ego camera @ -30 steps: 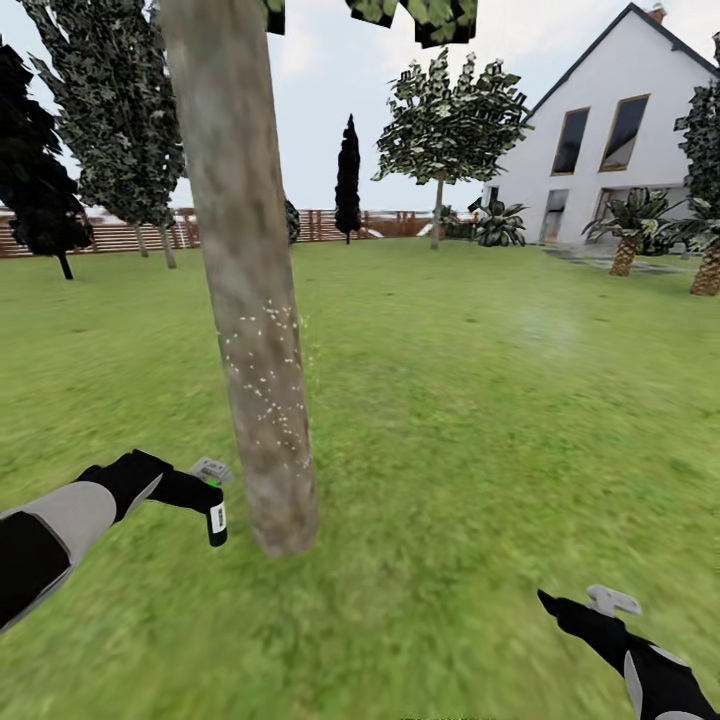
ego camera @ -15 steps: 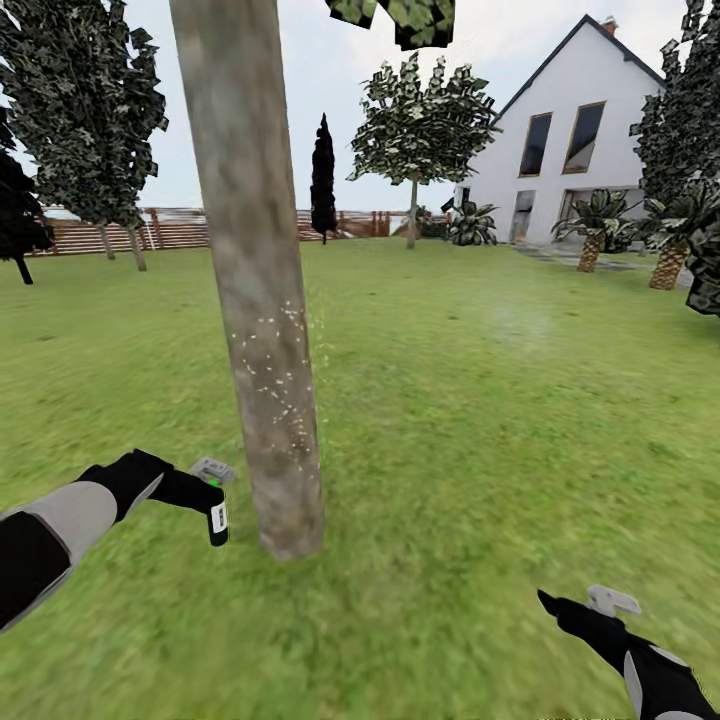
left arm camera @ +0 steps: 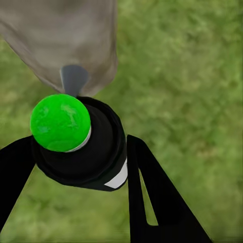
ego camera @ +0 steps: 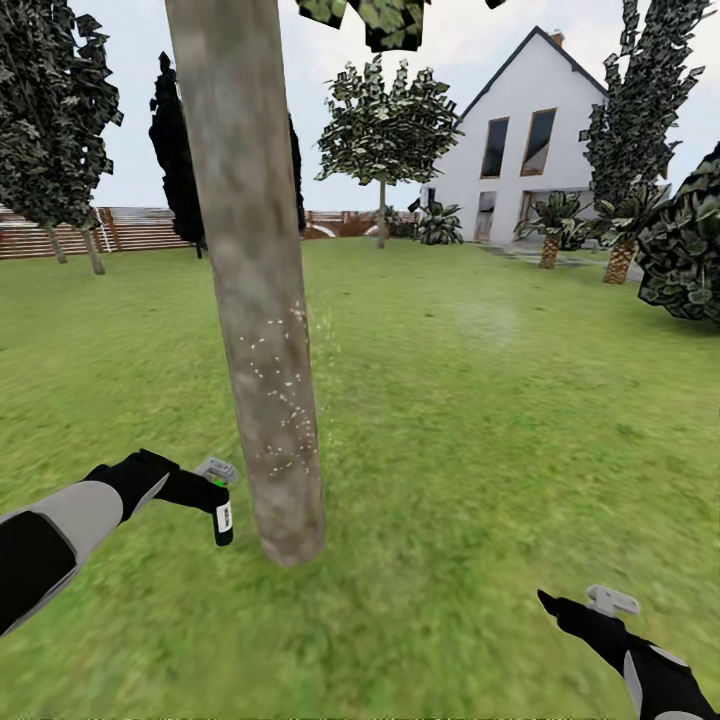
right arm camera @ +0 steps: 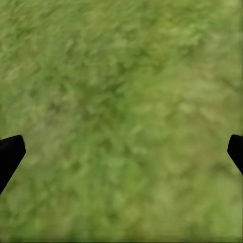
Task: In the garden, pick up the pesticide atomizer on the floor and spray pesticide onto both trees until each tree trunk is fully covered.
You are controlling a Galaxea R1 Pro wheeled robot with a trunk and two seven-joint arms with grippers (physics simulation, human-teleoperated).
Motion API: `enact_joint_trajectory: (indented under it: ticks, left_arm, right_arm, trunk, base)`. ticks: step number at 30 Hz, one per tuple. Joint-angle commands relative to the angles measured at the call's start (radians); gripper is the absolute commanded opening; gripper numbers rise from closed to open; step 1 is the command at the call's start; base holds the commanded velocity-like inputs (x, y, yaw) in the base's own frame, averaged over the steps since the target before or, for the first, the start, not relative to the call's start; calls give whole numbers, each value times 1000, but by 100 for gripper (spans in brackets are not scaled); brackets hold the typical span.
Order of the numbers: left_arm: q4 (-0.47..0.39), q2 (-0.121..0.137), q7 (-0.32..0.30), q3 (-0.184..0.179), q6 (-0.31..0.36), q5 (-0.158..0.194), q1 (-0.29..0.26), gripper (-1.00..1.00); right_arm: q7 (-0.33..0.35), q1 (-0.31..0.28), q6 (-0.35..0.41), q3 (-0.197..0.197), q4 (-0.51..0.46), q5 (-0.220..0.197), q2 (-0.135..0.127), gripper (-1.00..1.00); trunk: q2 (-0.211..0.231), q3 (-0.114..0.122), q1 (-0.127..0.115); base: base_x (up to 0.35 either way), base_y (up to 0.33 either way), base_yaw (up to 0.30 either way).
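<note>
Left gripper point(ego camera: 212, 492) pinches the slim dark pesticide atomizer point(ego camera: 223, 521) low beside the mottled grey-brown tree trunk point(ego camera: 255, 290); the upper bark risks staying unsprayed. Left wrist: its green cap point(left arm camera: 60, 122) faces the camera. Right wrist: spread fingertips point(right arm camera: 10, 154) over grass.

Rough bark, matt plastic and soft turf

The tree trunk point(ego camera: 255, 300) is rough, mottled grey-brown bark, matt, flecked with pale specks low down; the pesticide atomizer point(left arm camera: 83, 147) looks like smooth, dark matt plastic with a grainy green cap and a white paper-like label; the lawn point(ego camera: 500, 420) is blurred, matt grass; the fence point(ego camera: 130, 230) is brown slatted wood.
</note>
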Motion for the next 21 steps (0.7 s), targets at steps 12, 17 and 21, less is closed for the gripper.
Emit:
enact_joint_trajectory:
  ticks: [12,17,21]
  left_arm:
    - [0,0,-1,3,0,1,0,-100]
    - [0,-4,-1,3,0,1,0,-100]
    - [0,-4,-1,2,-1,2,1,-100]
  right_arm:
    - [0,0,0,0,0,0,1,100]
    - [0,0,0,0,0,0,1,100]
    - [0,1,0,1,1,1,3,100]
  trunk:
    - [0,2,0]
    - [0,4,0]
    - [0,5,0]
  base:
    - [-158,125,-121]
    - [-253,217,-259]
    - [-210,244,-192]
